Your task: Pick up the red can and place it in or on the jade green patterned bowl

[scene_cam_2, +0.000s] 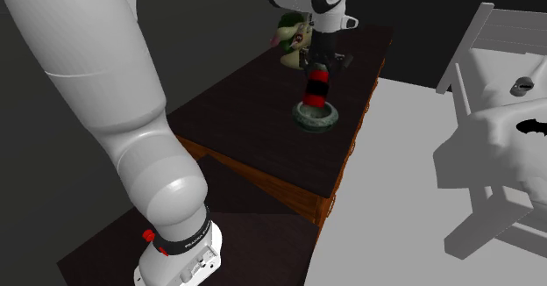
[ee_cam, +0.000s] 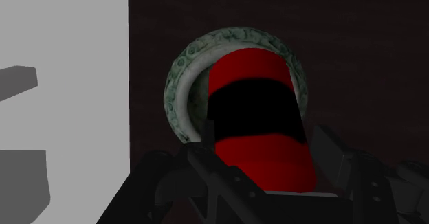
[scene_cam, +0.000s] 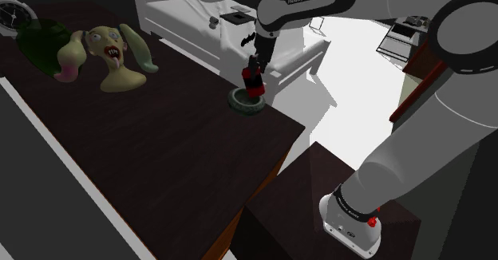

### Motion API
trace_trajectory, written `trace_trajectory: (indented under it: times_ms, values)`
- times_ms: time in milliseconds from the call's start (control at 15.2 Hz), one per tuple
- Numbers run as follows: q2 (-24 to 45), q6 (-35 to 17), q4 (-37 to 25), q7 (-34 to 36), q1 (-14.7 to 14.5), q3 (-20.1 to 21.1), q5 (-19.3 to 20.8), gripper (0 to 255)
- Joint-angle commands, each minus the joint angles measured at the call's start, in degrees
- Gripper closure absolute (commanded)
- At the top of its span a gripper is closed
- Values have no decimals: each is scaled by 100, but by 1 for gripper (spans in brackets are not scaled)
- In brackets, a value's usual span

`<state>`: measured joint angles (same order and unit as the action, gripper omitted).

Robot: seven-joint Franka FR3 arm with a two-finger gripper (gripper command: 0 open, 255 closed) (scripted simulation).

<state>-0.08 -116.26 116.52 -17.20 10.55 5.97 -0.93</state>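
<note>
A red can (scene_cam_2: 316, 86) with a black band stands upright over the green patterned bowl (scene_cam_2: 316, 118), its lower end inside the rim. Whether it rests on the bowl's bottom I cannot tell. My black gripper (scene_cam_2: 317, 67) comes down from above and is shut on the can's upper part. From the shoulder camera, the can (scene_cam: 253, 82) and bowl (scene_cam: 247, 101) sit near the dark table's far corner, with the gripper (scene_cam: 254, 67) above them. In the wrist view the fingers (ee_cam: 206, 139) clasp the can (ee_cam: 258, 119) on both sides, and the bowl's rim (ee_cam: 180, 78) rings it behind.
A pale doll head with pigtails (scene_cam: 112, 55), a dark green object (scene_cam: 40, 39) and a clock (scene_cam: 12, 15) stand at the table's far left end. The table edge (scene_cam: 279, 151) drops off close to the bowl. A white bed (scene_cam: 203, 15) lies beyond.
</note>
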Motion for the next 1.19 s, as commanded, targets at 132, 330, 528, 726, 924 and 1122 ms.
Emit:
trace_trajectory:
  times_ms: [132,330,528,726,924,1122]
  values:
    - [97,-300,196,0,1,-1,9,255]
    - [182,-514,326,4,-1,0,18,255]
    - [182,-514,326,4,-1,0,18,255]
    - [182,-514,326,4,-1,0,18,255]
    - [183,-514,325,4,-1,0,18,0]
    - [183,-514,325,3,-1,0,18,0]
